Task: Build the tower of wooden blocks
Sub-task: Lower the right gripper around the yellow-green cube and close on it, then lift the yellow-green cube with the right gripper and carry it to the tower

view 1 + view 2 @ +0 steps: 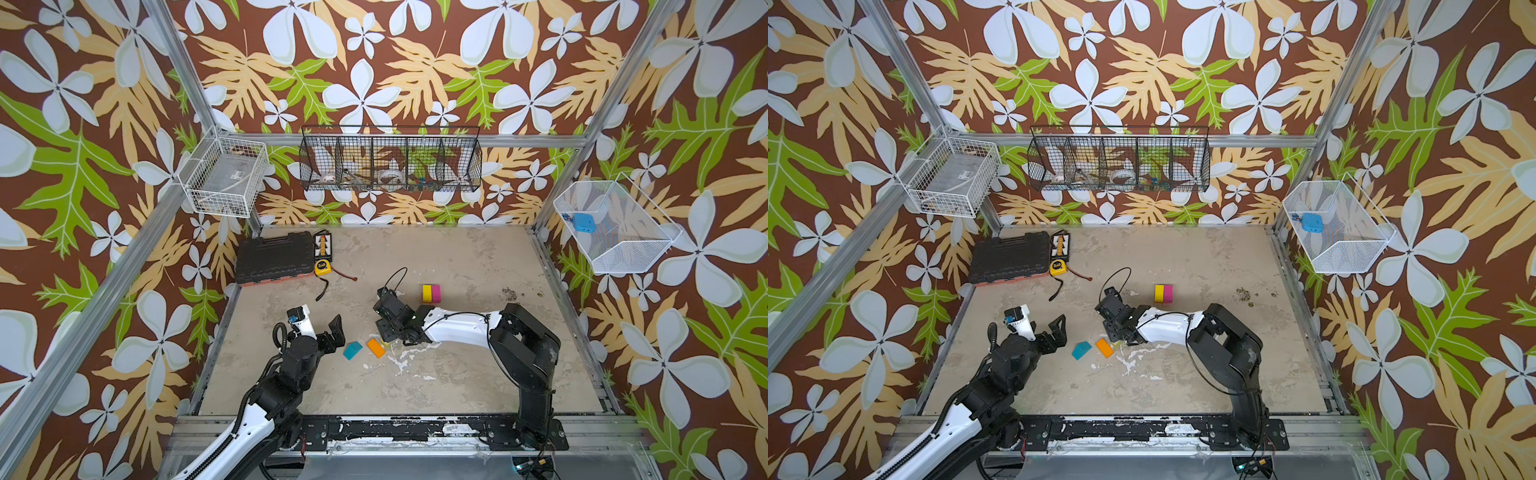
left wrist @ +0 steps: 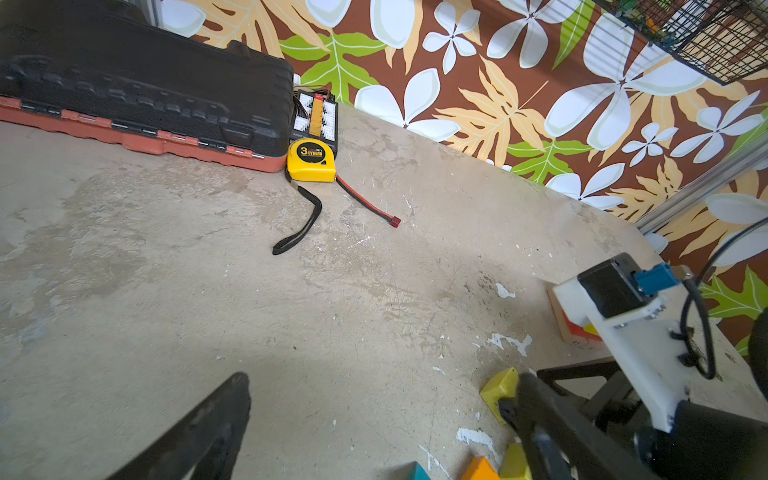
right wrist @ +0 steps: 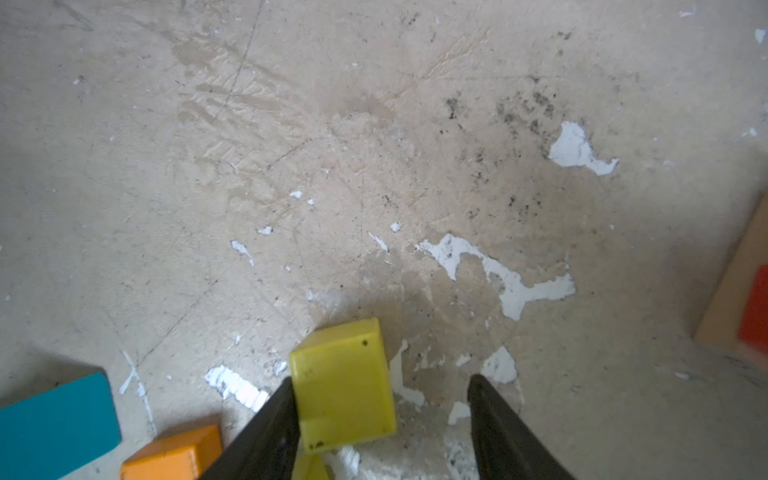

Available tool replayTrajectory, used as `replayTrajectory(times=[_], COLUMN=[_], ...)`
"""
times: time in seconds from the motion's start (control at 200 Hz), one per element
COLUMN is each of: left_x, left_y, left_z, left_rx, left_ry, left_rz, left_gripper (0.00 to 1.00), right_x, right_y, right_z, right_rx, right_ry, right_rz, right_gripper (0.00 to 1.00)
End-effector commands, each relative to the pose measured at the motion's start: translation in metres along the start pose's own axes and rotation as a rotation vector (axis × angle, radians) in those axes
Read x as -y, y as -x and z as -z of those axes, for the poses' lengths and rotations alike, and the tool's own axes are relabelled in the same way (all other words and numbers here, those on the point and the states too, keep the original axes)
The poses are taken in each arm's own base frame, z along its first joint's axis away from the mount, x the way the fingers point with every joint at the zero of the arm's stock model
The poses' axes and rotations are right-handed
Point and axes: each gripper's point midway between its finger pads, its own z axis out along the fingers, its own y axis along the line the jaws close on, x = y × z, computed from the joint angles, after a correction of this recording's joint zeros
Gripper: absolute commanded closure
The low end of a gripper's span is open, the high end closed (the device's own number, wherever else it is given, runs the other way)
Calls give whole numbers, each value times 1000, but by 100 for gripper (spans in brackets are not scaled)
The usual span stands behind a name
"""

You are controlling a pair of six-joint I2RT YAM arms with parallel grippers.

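Our right fingers [image 3: 257,432] straddle the yellow-green cube [image 3: 343,386], one touching, the other apart: spread, nothing pinched, presumably lining up to carry it to the tower [image 1: 431,293] standing well apart on the counter [image 1: 457,374]. Our left fingers [image 2: 199,432] hang spread and empty, leaving room.

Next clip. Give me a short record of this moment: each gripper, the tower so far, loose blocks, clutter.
left gripper: open, empty, near the teal roof piece
right gripper: open around the yellow-green cube; one finger touches it, the other stands apart
tower: yellow brick and pink brick side by side on top; lower layers mostly hidden
loose blocks: teal roof piece, orange brick, lying on the table
clutter: black tool case, yellow tape measure, far left corner
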Motion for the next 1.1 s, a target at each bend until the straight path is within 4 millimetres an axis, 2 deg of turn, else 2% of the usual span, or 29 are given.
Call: replayTrajectory(times=[0.0,0.245,0.415,0.501,0.671,0.891,1.096], left_x=[4,5,5,6,14,18,21], left_y=[7,6,5,5,3,2,-1], left_z=[0,-1,-1,-1,-1,0,-1], left_rx=[24,17,14,13,2,-3,-13], left_ry=[-14,-16,-18,-24,-70,-96,-109], left_rz=[14,10,8,9,-6,-9,-14], left_gripper=[0,0,0,0,0,0,0], right_x=[-1,-7,-7,-7,4,38,111], right_y=[2,2,2,4,13,26,33], right_z=[-1,-8,-9,-5,13,52,88], right_rx=[-7,-17,-26,-19,11,97,179], right_ry=[3,24,17,20,-13,-45,-102], right_rz=[13,14,5,-7,-38,-151,-318], right_gripper=[41,48,62,69,77,83,86])
